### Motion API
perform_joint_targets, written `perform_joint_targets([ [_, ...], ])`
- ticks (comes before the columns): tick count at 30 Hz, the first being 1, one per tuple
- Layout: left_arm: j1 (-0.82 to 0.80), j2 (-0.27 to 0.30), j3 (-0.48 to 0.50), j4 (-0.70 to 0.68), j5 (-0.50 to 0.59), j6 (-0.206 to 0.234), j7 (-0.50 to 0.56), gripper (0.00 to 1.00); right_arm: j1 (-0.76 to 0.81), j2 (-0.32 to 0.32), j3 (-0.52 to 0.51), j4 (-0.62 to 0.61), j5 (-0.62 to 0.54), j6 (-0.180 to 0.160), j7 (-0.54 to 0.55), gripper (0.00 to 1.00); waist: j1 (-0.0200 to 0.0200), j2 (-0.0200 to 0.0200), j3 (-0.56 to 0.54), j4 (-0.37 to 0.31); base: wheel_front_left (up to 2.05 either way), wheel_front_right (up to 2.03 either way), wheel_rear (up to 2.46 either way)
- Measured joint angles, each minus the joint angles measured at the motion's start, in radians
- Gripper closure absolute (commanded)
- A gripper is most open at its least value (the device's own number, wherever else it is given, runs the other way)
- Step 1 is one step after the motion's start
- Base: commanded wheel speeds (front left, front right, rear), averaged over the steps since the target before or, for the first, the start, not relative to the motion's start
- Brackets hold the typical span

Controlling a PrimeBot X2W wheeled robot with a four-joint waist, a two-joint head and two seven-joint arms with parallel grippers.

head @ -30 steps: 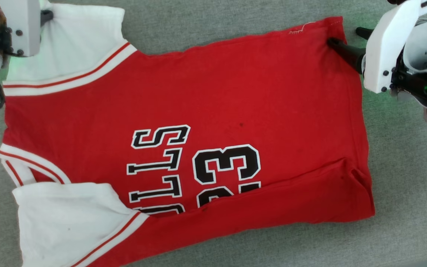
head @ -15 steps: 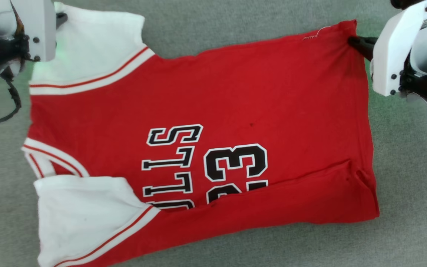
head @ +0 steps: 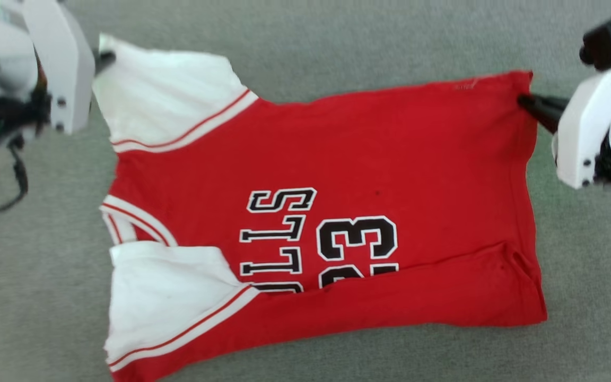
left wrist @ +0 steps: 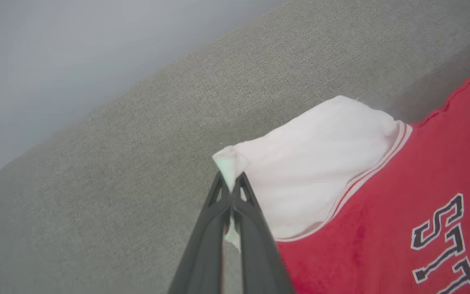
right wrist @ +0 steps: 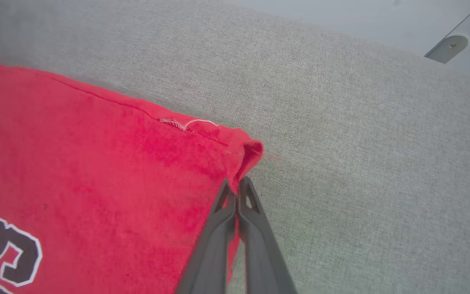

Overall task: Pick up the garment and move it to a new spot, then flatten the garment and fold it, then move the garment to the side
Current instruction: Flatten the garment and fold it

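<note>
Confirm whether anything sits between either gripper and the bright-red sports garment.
Nothing visible does. The left gripper is shut on a white corner of the soft red sports garment, and the right gripper on a red corner.

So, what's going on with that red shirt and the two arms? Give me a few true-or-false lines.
1. The left gripper has its jaws shut on a white corner of the garment. True.
2. The right gripper hangs open above the cloth. False: its jaws are shut on a red corner.
3. The garment lies spread on a grey fabric surface. True.
4. The garment is red all over. False: it has white sleeve panels.
</note>
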Motion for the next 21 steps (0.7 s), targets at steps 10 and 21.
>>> perform_joint_targets([
  [10,0.198,0.188,-0.026,-0.414,-0.044,0.178,0.035,1.00,0.178,-0.105,-0.003,-0.115,0.054,0.000,-0.013,1.00,0.0000,0.0000,-0.095,0.054,0.00,0.00,0.00],
  [21,0.433,0.295,-0.094,-0.692,-0.124,0.328,0.015,1.00,0.419,-0.141,-0.034,-0.195,0.102,0.000,0.038,1.00,0.0000,0.0000,-0.146,0.084,0.00,0.00,0.00],
])
